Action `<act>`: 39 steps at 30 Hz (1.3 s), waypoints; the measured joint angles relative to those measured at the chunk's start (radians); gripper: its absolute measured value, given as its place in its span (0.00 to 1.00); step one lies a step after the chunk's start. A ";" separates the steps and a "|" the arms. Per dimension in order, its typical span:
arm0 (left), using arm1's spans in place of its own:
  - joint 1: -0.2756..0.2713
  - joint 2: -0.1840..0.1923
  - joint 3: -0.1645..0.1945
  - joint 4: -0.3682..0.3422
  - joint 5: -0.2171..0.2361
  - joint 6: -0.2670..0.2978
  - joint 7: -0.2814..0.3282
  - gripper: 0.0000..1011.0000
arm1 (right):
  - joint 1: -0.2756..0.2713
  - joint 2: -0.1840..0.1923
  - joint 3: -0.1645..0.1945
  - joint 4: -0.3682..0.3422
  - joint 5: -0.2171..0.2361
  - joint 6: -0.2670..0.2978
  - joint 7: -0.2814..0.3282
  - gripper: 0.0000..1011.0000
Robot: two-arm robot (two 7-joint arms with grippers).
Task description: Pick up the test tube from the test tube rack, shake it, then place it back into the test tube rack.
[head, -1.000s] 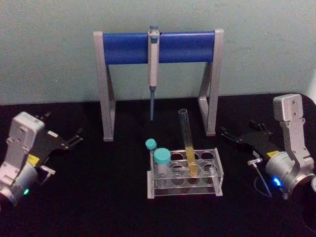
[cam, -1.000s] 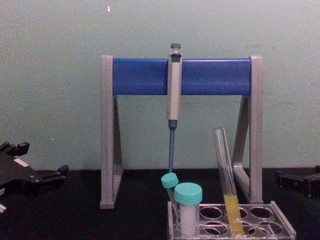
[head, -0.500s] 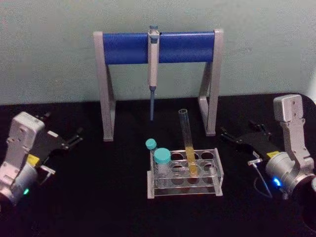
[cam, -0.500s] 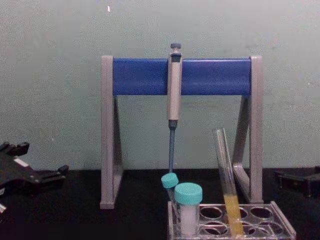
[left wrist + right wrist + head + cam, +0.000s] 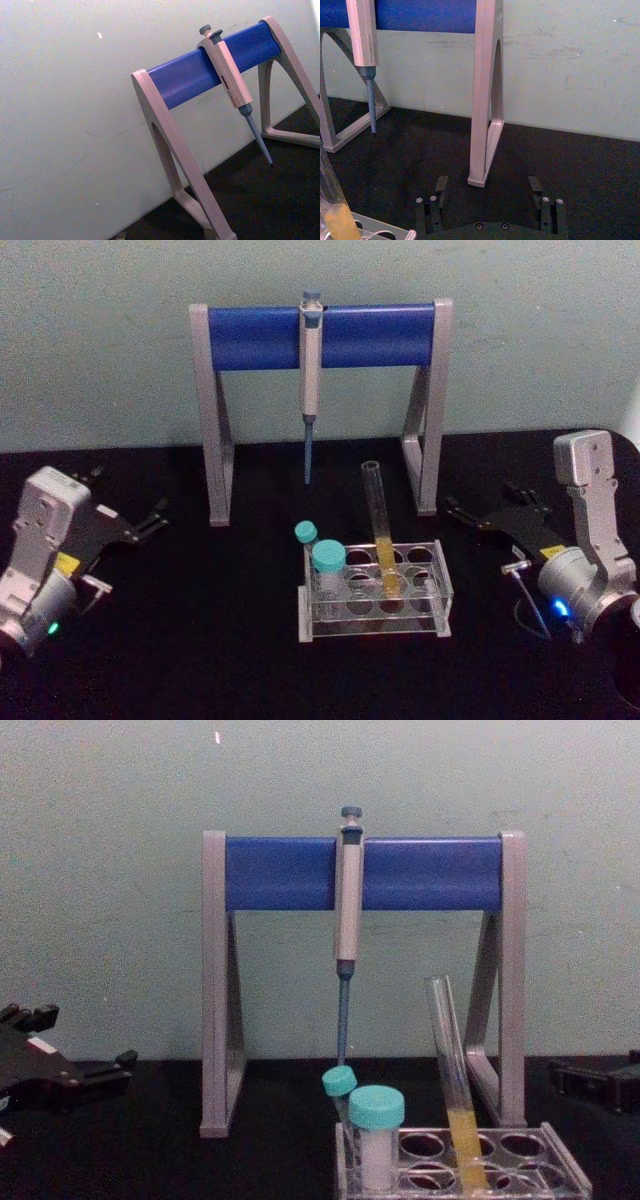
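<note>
Test tube [image 5: 379, 530] stands near-upright in rack [image 5: 375, 590], leaning slightly. Right gripper [image 5: 470, 517], jaws open & empty, sits nearer, tube to its left; left gripper [image 5: 150, 520] parked farther off, jaws unclear.

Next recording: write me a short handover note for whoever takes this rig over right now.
Left gripper: open, empty, on the table's left side.
Right gripper: open, empty, on the right, apart from the rack.
Test tube: with yellow liquid, leaning in the test tube rack at table centre, beside two teal-capped tubes.
Done: nothing visible.
Left: pick up the tube, shake it, put it back.
</note>
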 joint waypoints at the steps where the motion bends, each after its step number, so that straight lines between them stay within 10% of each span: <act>1: 0.000 0.000 0.000 0.000 0.000 0.000 0.000 0.99 | 0.000 0.000 0.000 0.000 0.000 0.000 0.000 0.99; 39: 0.000 0.000 0.000 0.000 0.000 0.000 0.000 0.99 | 0.000 0.000 -0.001 0.000 0.000 0.000 -0.001 0.99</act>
